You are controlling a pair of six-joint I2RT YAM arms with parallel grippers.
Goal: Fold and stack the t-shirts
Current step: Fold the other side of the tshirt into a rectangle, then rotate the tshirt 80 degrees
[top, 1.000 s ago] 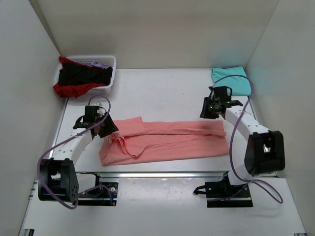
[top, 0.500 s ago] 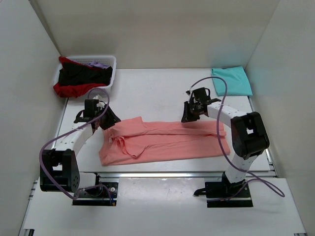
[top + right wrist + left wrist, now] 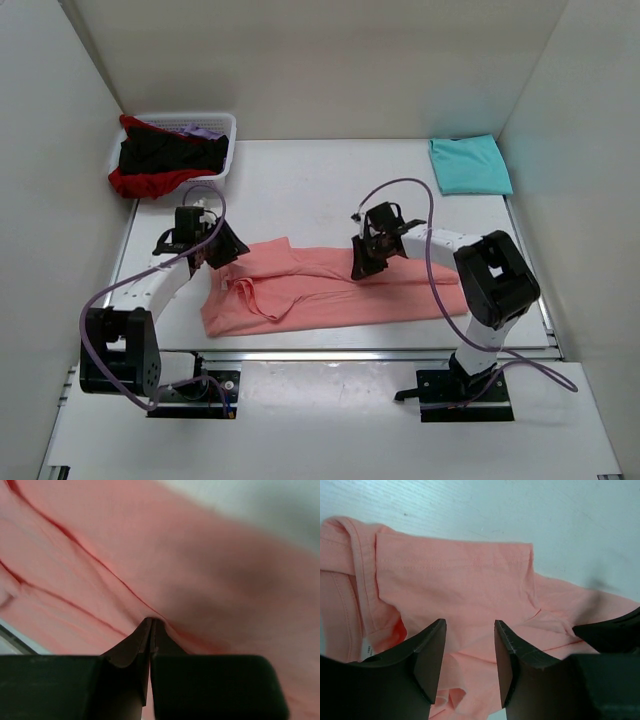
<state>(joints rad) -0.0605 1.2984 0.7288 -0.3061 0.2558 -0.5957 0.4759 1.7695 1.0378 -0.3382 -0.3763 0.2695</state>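
Note:
The salmon-pink t-shirt (image 3: pixel 400 285) lies lengthwise across the front of the table, partly folded, collar end at the left. My left gripper (image 3: pixel 222 250) is open, its jaws hovering over the sleeve and collar end (image 3: pixel 455 575) without touching it; midway between its tips is pink cloth (image 3: pixel 470 626). My right gripper (image 3: pixel 360 268) is shut, its tips (image 3: pixel 151 621) pinched into a pucker of the pink cloth (image 3: pixel 210 555) near the shirt's middle, at a fold between its far and near edges. A folded turquoise t-shirt (image 3: pixel 470 165) lies at the back right.
A white slatted basket (image 3: pixel 222 165) at the back left holds a black shirt (image 3: pixel 165 152), a red one (image 3: pixel 140 183) hanging over its rim, and a lilac one (image 3: pixel 203 130). White walls close in both sides and the back.
My right gripper has swept left from the shirt's right end to its middle and come down onto the cloth. My left gripper has shifted slightly right over the collar end.

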